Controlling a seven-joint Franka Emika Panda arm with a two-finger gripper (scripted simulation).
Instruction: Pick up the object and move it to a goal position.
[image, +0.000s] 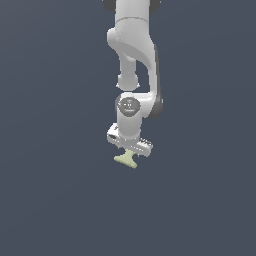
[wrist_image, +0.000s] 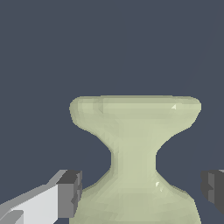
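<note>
The object (wrist_image: 133, 131) is a pale yellow-green hourglass solid with a narrow waist and flared ends. In the exterior view the object (image: 126, 159) lies just under the white hand of the arm. My gripper (wrist_image: 141, 192) is open and straddles one flared end. One dark pad (wrist_image: 70, 194) sits close beside that end, and the other pad (wrist_image: 213, 188) stands a small gap away from it. In the exterior view the gripper (image: 130, 151) is right above the object, its fingertips hidden behind the hand and the object.
The white arm (image: 132, 45) reaches down from the top of the exterior view. A plain dark blue-grey ground (image: 50, 190) lies all around the object.
</note>
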